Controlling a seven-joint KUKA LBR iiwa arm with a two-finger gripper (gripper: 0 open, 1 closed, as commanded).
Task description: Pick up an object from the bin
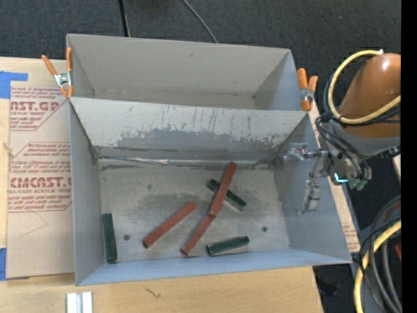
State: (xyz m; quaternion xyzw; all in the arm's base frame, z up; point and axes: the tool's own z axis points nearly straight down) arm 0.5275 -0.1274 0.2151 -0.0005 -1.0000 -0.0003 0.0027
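Hanging at the right side of the bin [130, 188], my gripper [311, 193] is above the sloped right wall [291, 223]. From this angle I cannot tell if it is open or closed, though it seems to carry nothing.

As landmark I take the long red-brown stick [222, 189] in the middle of the floor. My gripper is to the right of it, well apart. This stick lies across a dark green stick [236, 201], touching it. A second red-brown stick [197, 235] lies just below its lower end, almost in one line with it. A third red-brown stick [169, 224] lies near, to its left. Another green stick [228, 245] is below and a little right of it, and the last green stick [109, 238] is far to its left.

In my judgement the pick is not yet begun, so any of these can be the thing to take. Several things could go wrong. If I descend from where I am, I would meet the right wall and not the floor. If I choose the landmark stick, the green one under it may be moved or come up with it, because they cross. All the sticks are thin and lie flat, so a descent that is too shallow would close on nothing, and one that is too deep would hit the metal floor.
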